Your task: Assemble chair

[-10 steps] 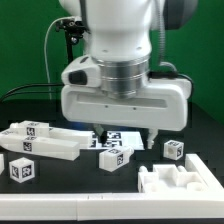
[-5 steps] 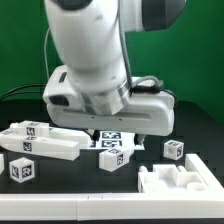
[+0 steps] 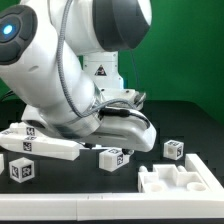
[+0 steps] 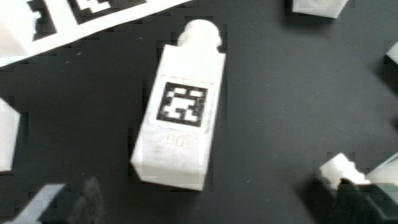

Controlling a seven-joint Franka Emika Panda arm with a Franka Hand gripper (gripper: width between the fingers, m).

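Up close at the wrist, gripper (image 4: 210,195) spread wide, holding nothing. Below it, white chair bar (image 4: 183,125) lies flat on black table (image 4: 71,120), tag (image 4: 180,103) up, peg end (image 4: 201,32) twd marker board (image 4: 45,30). Prob light, stiff, slick plastic; pinch long sides mid-length.

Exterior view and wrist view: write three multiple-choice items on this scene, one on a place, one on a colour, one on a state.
1. Where does the notched slab lie in the exterior view?
A. lower right
B. upper left
C. centre back

2. What colour is the table?
A. white
B. black
C. brown

3. In the wrist view, the tagged bar is:
A. standing upright
B. stacked on a cube
C. lying flat

Key:
1 A, it fills that view's lower right corner.
2 B, the bare surface is black.
3 C, its long tagged face points up, with the table all round it.
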